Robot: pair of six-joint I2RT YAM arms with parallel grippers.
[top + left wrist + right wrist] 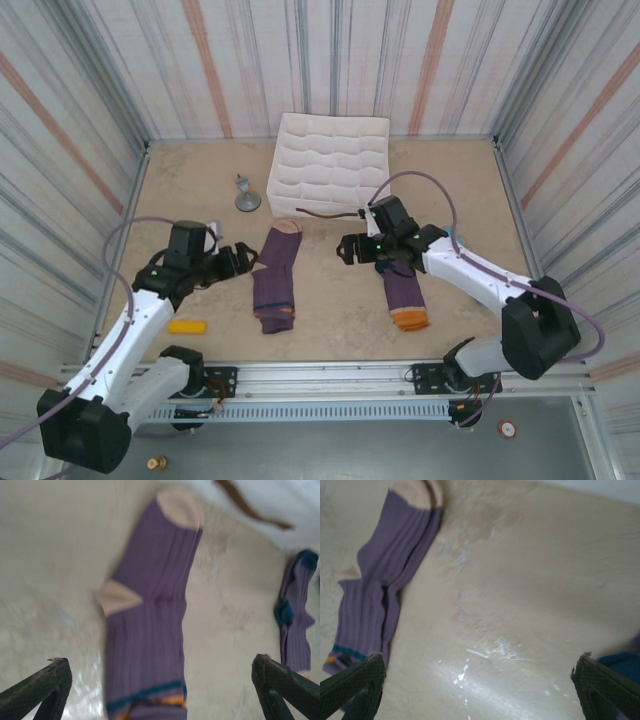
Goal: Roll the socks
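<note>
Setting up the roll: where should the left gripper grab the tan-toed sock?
Probably the striped cuff end, from straight above, jaws across its width: the sock lies flat but bent at the heel, so that free end can curl back toward the toe.

A white quilted pad (330,163) lies just beyond the right pincer (350,250). A grey cone-shaped piece (246,197) stands beyond the left pincer (243,260), and a yellow block (187,325) lies on its near side on the tan bench (190,185).
</note>
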